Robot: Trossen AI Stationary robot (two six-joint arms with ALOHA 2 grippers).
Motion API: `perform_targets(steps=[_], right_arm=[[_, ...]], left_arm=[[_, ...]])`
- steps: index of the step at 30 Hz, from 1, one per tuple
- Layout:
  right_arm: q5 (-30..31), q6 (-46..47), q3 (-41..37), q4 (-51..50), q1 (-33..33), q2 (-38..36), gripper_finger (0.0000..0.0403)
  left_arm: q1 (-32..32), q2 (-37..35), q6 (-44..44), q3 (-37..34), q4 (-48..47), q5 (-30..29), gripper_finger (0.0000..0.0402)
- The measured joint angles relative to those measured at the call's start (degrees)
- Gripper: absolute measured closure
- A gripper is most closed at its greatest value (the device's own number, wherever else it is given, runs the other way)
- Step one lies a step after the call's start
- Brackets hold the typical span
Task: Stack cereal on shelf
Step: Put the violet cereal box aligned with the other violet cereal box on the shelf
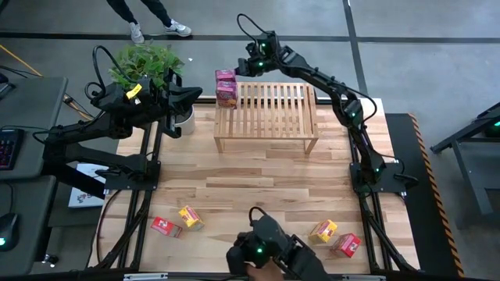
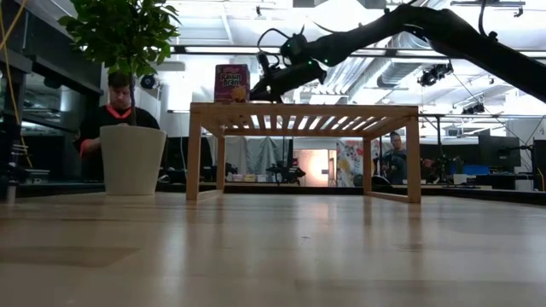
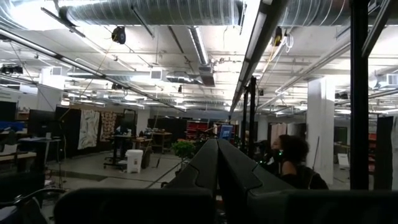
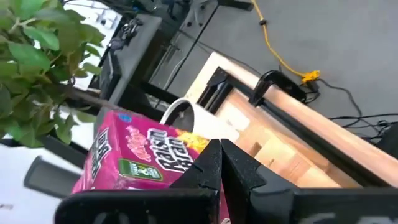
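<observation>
Pink cereal boxes [image 1: 226, 87] stand one behind the other on the far left corner of the slatted wooden shelf [image 1: 269, 109], the right gripper [image 1: 238, 69] poised just beside them with its jaws pressed together, holding nothing. Across the table, the left gripper [image 1: 197, 95] hangs near a white-potted plant [image 1: 148, 66], jaws likewise closed and empty. Two red and two yellow boxes [image 1: 190, 217] lie along the table's near edge.

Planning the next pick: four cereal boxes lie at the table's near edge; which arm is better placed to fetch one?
Probably right. The right gripper, shut, is beside the pink boxes on the shelf, over the table; the left gripper waits by the plant.
</observation>
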Motion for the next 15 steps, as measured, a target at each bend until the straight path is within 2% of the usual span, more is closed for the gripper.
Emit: perform_targets(steps=[11, 15], right_arm=[[-2.0, -2.66, 0.27, -5.34, -1.32, 0.0, 0.0403], [-0.65, -9.37, 3.82, -12.96, -2.42, 0.0, 0.0403]], left_arm=[[0.0, -0.01, 0.0, 0.0, -0.54, 0.0, 0.0401], [0.0, 0.0, 0.0, 0.02, -0.58, 0.0, 0.0401]])
